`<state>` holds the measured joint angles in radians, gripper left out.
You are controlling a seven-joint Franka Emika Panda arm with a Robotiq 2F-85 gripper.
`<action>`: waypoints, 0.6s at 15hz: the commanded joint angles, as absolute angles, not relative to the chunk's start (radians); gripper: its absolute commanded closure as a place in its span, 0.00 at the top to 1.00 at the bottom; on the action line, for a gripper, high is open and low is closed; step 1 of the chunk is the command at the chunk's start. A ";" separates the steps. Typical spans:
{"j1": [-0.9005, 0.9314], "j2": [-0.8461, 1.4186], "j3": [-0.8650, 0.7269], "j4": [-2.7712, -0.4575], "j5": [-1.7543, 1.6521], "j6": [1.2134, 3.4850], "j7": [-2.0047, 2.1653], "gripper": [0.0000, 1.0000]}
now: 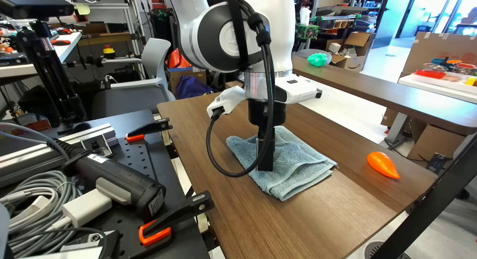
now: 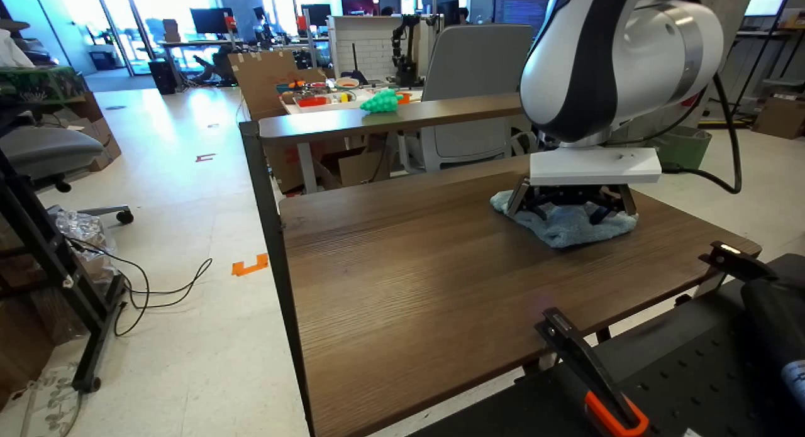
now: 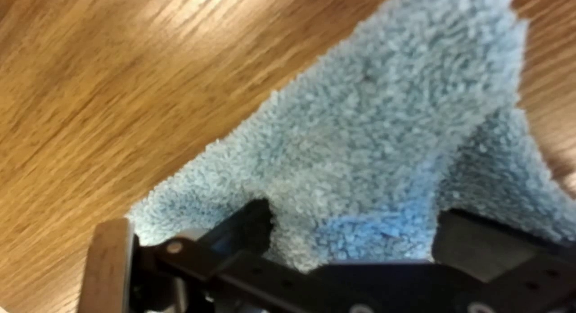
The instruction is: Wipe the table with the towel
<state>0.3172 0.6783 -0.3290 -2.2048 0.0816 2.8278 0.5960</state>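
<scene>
While the pincer (image 2: 569,214) stands spread | towel (image 1: 292,161) lies folded, rumpled | blue-grey, fuzzy

Towel (image 1: 298,158), orange object (image 1: 382,164) on table (image 1: 298,225)

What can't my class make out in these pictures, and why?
Table under the towel: hidden by the towel in every view.
Fingers: partly cut off by the wrist view's bottom edge.
Arm: cut off by the top edge in both exterior views.
Labels on the black tool: too small to read in an exterior view.
</scene>
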 commanded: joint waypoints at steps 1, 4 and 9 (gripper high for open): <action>0.332 0.529 -0.328 -2.347 0.022 2.849 0.532 1.00; 0.334 0.491 -0.340 -2.390 0.011 2.889 0.518 1.00; 0.335 0.483 -0.346 -2.401 -0.001 2.892 0.504 1.00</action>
<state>0.3173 0.6745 -0.3290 -2.2048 0.0815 2.8278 0.5960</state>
